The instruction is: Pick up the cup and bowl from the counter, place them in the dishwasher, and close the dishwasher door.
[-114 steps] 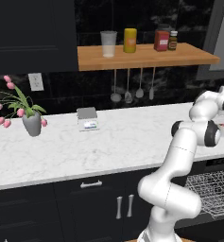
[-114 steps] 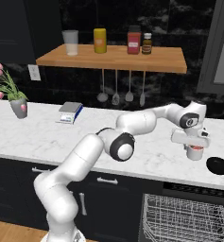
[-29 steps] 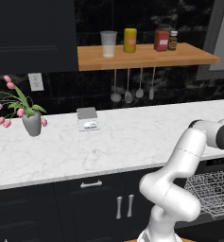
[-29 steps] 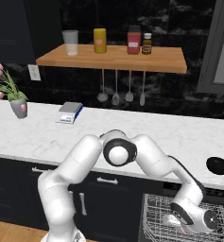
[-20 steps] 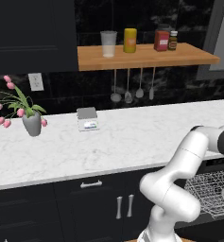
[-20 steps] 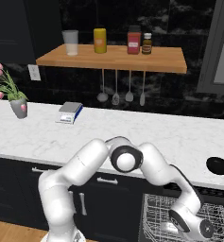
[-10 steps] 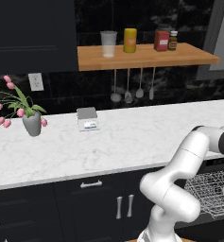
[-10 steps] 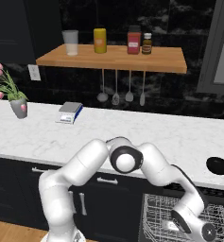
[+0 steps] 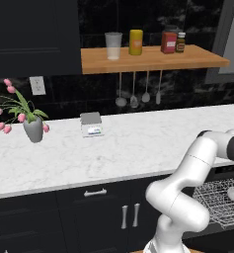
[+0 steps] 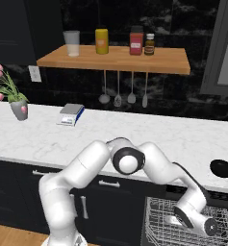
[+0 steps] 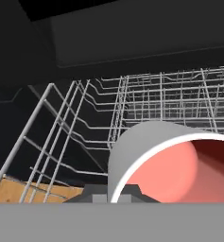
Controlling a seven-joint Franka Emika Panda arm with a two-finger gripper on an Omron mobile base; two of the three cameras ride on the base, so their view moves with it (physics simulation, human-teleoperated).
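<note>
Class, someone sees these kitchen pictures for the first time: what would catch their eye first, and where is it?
The white arm bending down from the counter into the dishwasher's wire rack. In the hand view, a grey cup with a red inside sits large at the gripper, above the rack. The pink flowers at the counter's left end stand out too.

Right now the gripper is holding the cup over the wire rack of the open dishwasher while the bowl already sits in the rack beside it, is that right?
Not quite: the bowl is not in the rack; the right base view shows it on the counter. The rest stands: the gripper holds the cup over the wire rack of the open dishwasher.
</note>
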